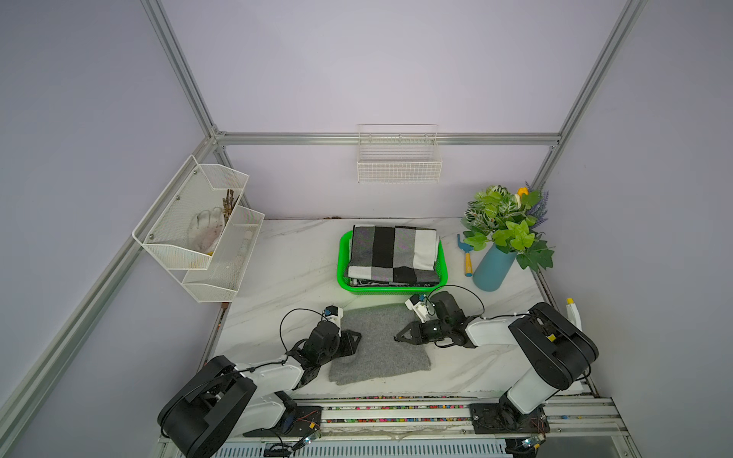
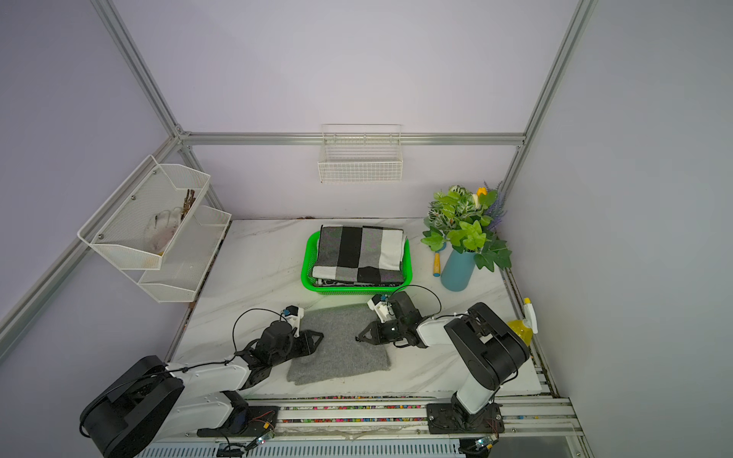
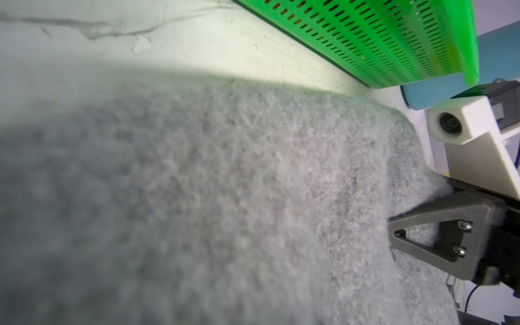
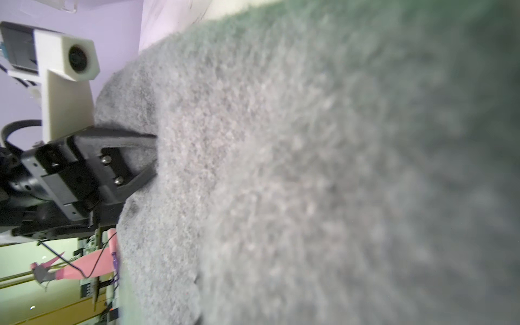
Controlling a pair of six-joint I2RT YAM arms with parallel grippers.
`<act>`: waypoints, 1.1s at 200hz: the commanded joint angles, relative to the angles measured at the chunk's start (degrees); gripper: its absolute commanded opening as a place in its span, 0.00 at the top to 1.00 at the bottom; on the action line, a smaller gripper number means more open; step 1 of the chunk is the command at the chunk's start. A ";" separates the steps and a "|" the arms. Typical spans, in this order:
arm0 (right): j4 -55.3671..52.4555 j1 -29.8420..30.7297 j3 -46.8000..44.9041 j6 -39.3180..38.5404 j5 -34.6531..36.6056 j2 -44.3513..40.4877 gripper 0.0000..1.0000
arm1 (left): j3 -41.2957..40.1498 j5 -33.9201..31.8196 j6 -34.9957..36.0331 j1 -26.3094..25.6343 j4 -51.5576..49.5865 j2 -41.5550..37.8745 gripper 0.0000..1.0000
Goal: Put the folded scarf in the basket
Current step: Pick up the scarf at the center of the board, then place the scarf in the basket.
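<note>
the grey scarf [image 1: 380,345] lies folded flat on the desk [image 1: 285,269], just in front of the green basket [image 1: 392,291] and not yet in it. the basket is already taken up by a folded checked cloth [image 1: 392,253] that reaches nearly wall to wall and stands above the rim. so i judge my scarf has to land on top of that pile.

i have one arm at each side of the scarf. the left end effector [image 1: 359,337] sits at its left edge. in the right wrist view its fingers [image 4: 135,183] are drawn narrow onto the fold, with wool bunched between them. the right end effector [image 1: 396,338] is at the opposite edge, its tips meeting in a point on the fabric in both top views. i read both as pinched on the scarf, though i cannot tell whether every layer is caught.

holding both edges makes sense to me: it should keep the fold together and the bundle level, where a single grip would let it hang open. next i'd raise both arms evenly, clear the near wall and the pile, then carry forward. the right arm needs care, since the blue vase [image 1: 492,273] stands just beside the basket.
</note>
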 commanded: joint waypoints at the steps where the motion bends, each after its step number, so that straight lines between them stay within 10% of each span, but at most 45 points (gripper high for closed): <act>1: -1.07 1.68 -1.06 0.05 -1.35 0.18 0.95 | -0.55 6.23 1.03 -0.92 -3.22 4.16 0.97; 114: -23.48 4.73 10.22 -2.03 9.18 -30.13 1.00 | 21.55 1.30 9.27 -3.37 -33.99 -18.83 1.00; 220: -34.37 -2.77 39.19 -8.74 25.07 -15.39 1.00 | 59.19 2.25 20.79 7.36 -38.23 6.96 1.00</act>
